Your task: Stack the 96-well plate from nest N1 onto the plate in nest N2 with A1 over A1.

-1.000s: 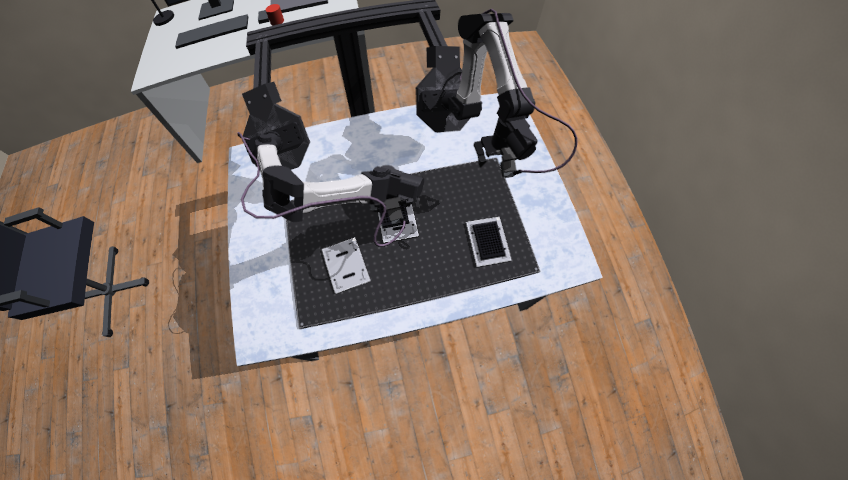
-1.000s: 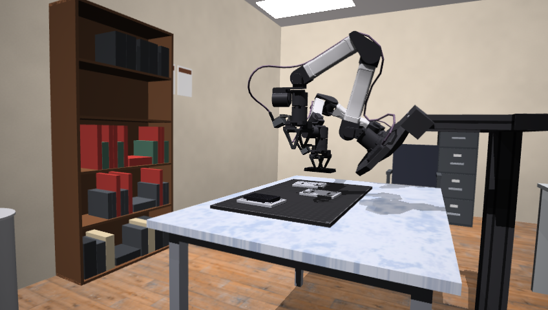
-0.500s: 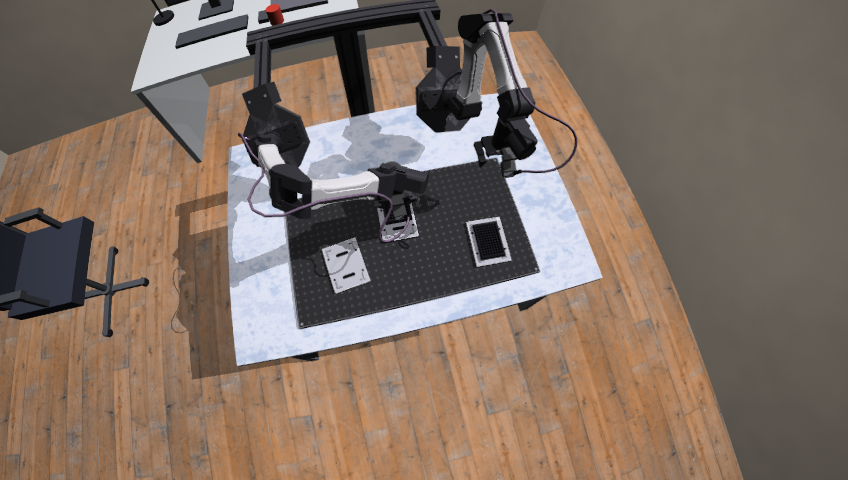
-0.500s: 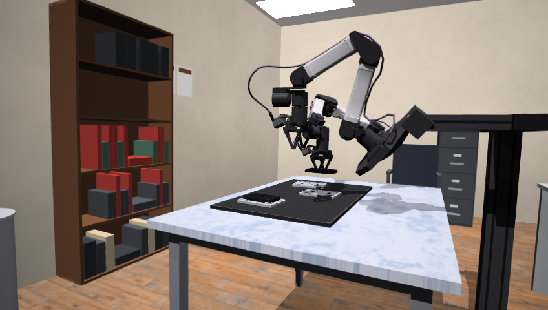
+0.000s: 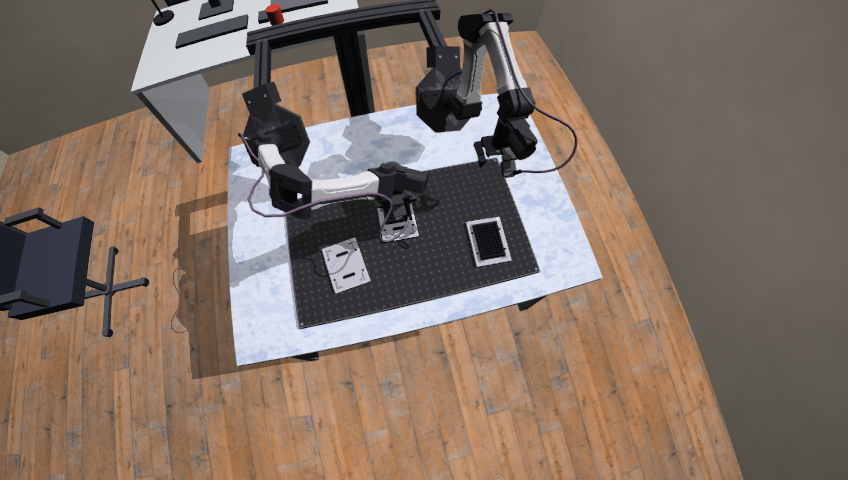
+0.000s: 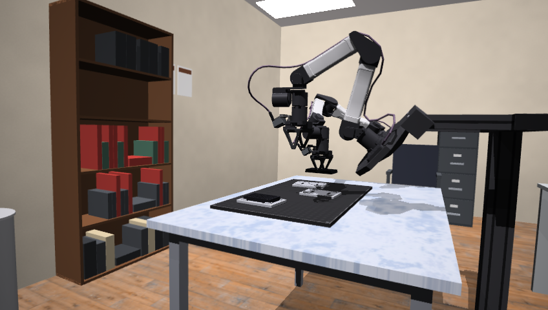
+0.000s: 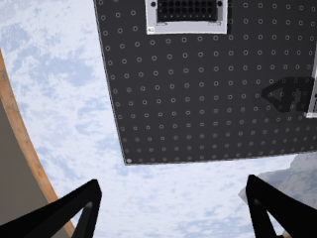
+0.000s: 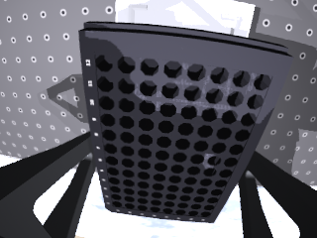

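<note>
Pinching the held plate (image 5: 392,215) (image 6: 320,171) (image 8: 170,121) in the right gripper (image 5: 402,205) (image 6: 321,165) (image 8: 170,146), above the middle holder (image 5: 397,234) (image 6: 305,194) (image 7: 313,106) (image 8: 185,12), with the lower plate (image 5: 489,240) (image 6: 262,197) (image 7: 187,9) in the left holder (image 5: 505,259) (image 6: 249,203) (image 7: 187,29) and the left gripper (image 5: 495,165) (image 6: 298,147) (image 7: 171,186) spread wide.
</note>
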You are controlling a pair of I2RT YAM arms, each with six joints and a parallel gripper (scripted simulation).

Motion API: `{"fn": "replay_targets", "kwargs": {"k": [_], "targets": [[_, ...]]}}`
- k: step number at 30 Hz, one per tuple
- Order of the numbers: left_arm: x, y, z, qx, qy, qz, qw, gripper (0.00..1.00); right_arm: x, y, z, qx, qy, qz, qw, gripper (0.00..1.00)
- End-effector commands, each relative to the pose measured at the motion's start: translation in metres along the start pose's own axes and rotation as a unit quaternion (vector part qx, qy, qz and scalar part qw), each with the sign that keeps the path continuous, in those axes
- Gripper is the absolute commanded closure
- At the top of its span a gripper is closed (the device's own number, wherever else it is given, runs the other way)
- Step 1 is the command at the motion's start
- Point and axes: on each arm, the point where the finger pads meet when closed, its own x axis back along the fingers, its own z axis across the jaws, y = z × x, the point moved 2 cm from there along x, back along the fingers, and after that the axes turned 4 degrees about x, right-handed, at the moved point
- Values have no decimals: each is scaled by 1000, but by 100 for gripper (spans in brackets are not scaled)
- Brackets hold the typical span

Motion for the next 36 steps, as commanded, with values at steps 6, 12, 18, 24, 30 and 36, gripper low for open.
{"fn": "replay_targets", "kwargs": {"k": [6, 12, 18, 24, 30, 36], "targets": [[2, 2, 1, 3, 4, -3, 1000, 0, -5, 6, -11, -3, -15, 0, 1000, 100], [2, 2, 1, 3, 4, -3, 1000, 0, 2, 1, 0, 0, 0, -2, 1000, 100], [2, 2, 1, 3, 4, -3, 1000, 0, 2, 2, -1, 0, 0, -2, 1000, 100], [2, 2, 1, 3, 4, -3, 1000, 0, -21, -4, -8, 4, -16, 5, 1000, 100], [2, 2, 1, 3, 4, -3, 1000, 0, -28, -5, -6, 4, -14, 8, 1000, 100], [2, 2, 1, 3, 4, -3, 1000, 0, -38, -5, -5, 2, -12, 8, 1000, 100]]}}
